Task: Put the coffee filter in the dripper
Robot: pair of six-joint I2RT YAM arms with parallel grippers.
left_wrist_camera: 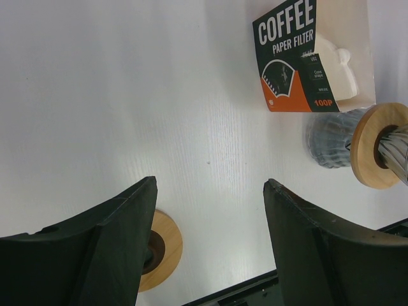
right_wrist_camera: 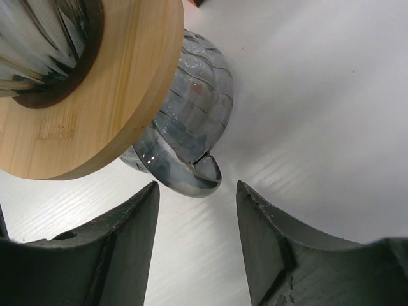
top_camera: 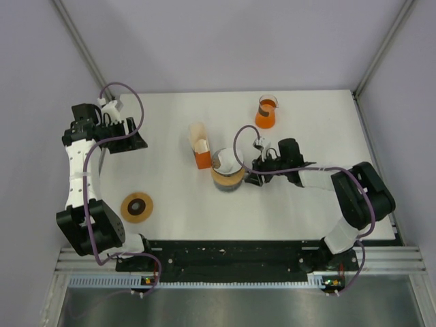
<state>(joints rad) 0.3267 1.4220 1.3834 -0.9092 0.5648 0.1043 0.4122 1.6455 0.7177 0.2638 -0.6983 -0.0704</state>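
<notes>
The white tabletop [top_camera: 313, 197] carries an orange flask [top_camera: 267, 114] at upper right, a filter carton [top_camera: 201, 157] at centre just beside a glass jug [left_wrist_camera: 326, 141] bearing the dripper [left_wrist_camera: 373, 137], and a dark-centred wooden ring [top_camera: 137, 207] at lower left.

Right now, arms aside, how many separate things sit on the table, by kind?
Filter carton: 1
Orange vessel: 1
Glass dripper with wooden collar: 1
Glass pot under the dripper: 1
Loose wooden ring: 1
Paper filter in the dripper: 1
Total: 6
</notes>
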